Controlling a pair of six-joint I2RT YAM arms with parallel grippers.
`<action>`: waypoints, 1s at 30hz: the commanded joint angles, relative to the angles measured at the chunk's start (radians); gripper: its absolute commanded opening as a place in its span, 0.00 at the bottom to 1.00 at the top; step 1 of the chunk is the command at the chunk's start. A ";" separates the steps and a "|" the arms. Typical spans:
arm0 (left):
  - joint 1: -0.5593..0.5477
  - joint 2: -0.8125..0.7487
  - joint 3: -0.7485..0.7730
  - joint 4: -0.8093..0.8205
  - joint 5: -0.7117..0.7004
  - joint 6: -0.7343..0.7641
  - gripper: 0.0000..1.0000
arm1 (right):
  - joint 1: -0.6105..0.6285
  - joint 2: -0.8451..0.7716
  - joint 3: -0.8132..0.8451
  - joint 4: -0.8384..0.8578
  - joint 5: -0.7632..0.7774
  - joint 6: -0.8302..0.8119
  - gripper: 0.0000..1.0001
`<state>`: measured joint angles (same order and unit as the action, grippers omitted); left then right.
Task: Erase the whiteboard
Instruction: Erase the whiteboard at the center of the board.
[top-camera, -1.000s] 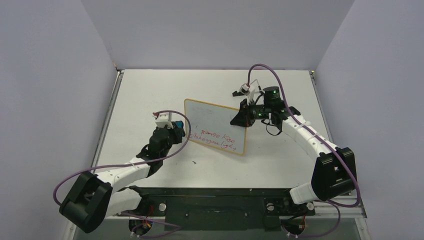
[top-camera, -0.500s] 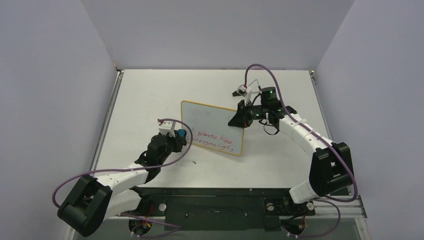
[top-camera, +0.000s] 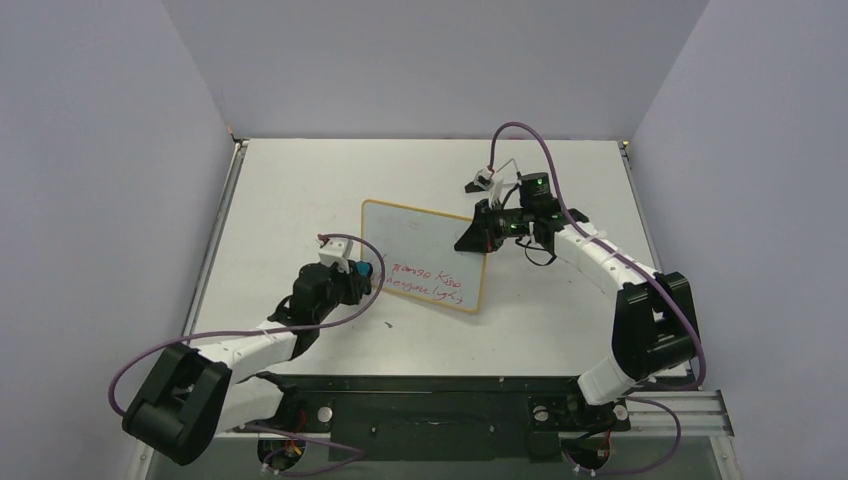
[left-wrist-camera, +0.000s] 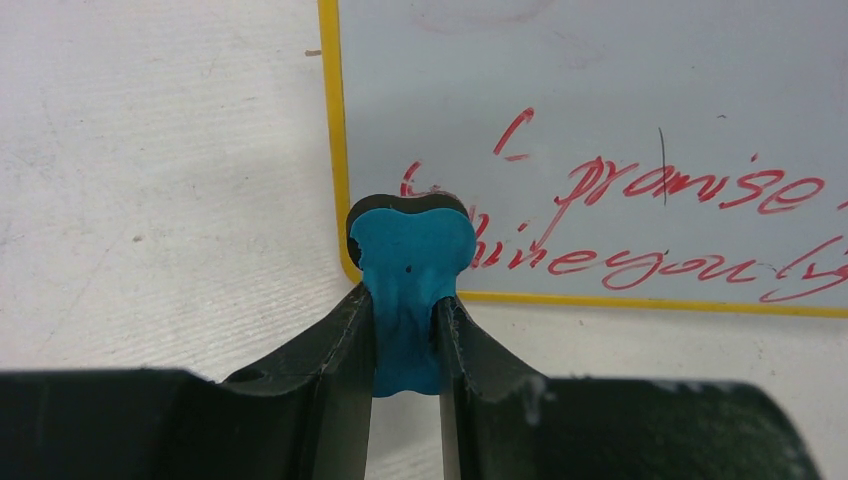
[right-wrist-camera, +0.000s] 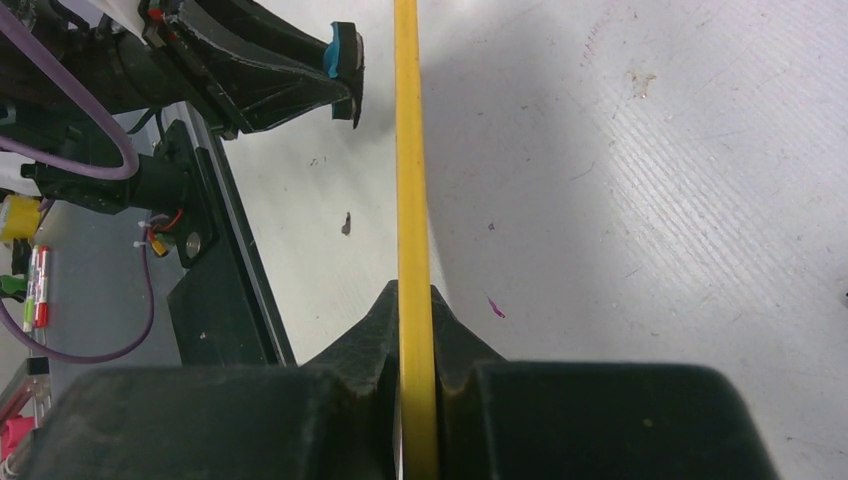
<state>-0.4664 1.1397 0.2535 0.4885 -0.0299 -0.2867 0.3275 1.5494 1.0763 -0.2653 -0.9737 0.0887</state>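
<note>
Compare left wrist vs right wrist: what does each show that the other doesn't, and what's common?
Left wrist only: the whiteboard face with its red writing, and the left fingers pinching the blue eraser by the board's corner.
Right wrist only: the board edge-on, its yellow frame clamped between the right fingers, with the black base plate beyond.
Both: the yellow frame, the eraser and the table.

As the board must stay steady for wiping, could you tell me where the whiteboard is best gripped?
Grip the whiteboard by its thin right-hand frame edge, coming from the right: that rim fits between jaws, and leaves the red writing clear for the eraser on the left.
</note>
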 joint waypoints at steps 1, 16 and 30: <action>0.014 0.059 0.099 -0.004 0.027 0.019 0.00 | 0.005 0.021 0.031 -0.025 0.054 -0.030 0.00; 0.047 0.307 0.174 0.144 -0.055 -0.090 0.00 | 0.000 0.048 0.031 -0.017 0.065 -0.004 0.00; 0.074 0.365 0.245 0.170 0.148 -0.116 0.00 | 0.013 0.064 0.042 -0.033 0.062 -0.015 0.00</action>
<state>-0.3733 1.4872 0.4618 0.6033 -0.0029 -0.4084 0.3157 1.5970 1.1069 -0.2432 -0.9577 0.1249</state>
